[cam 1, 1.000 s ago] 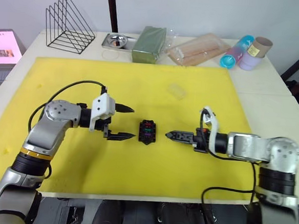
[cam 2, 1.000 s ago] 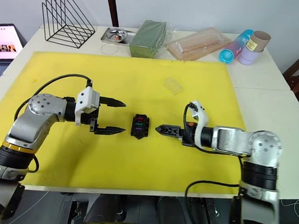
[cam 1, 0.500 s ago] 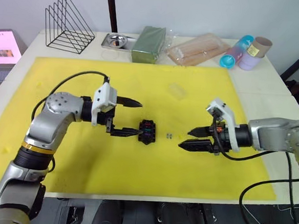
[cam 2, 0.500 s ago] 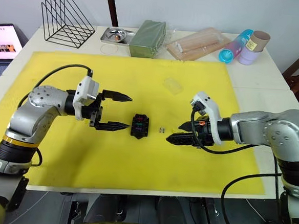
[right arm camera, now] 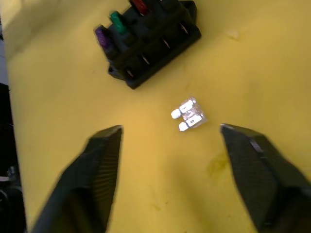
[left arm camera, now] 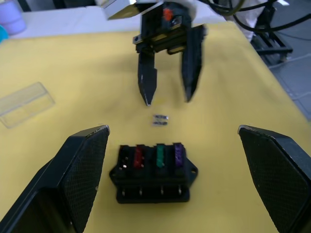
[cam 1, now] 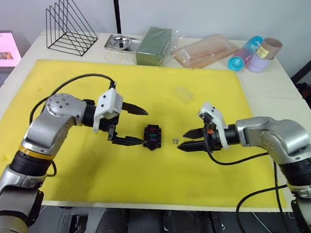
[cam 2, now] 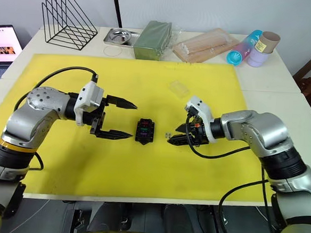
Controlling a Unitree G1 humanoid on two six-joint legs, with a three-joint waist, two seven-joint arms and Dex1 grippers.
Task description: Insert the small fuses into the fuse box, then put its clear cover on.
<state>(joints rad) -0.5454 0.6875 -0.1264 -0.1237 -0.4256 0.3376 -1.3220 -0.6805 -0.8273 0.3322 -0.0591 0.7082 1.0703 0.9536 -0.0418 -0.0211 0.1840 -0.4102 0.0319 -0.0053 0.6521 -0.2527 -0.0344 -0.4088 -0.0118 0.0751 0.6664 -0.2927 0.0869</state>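
Three fuses (left arm camera: 156,156) fill unlabelled fuse box (cam 1: 153,137) — grey fuse (right arm camera: 189,115) loose beside.

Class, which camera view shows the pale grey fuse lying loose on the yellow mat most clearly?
The right wrist view: the pale grey fuse lies large there, both metal blades distinct. The left wrist view shows it smaller, beyond the fuse box; the eye views show a speck.

A black wire rack (cam 1: 70,27), steel tray (cam 1: 119,41), dark green block (cam 1: 154,45), bagged sticks (cam 1: 205,51) and tubes (cam 1: 258,53) line the worktop's (cam 1: 275,85) far edge.
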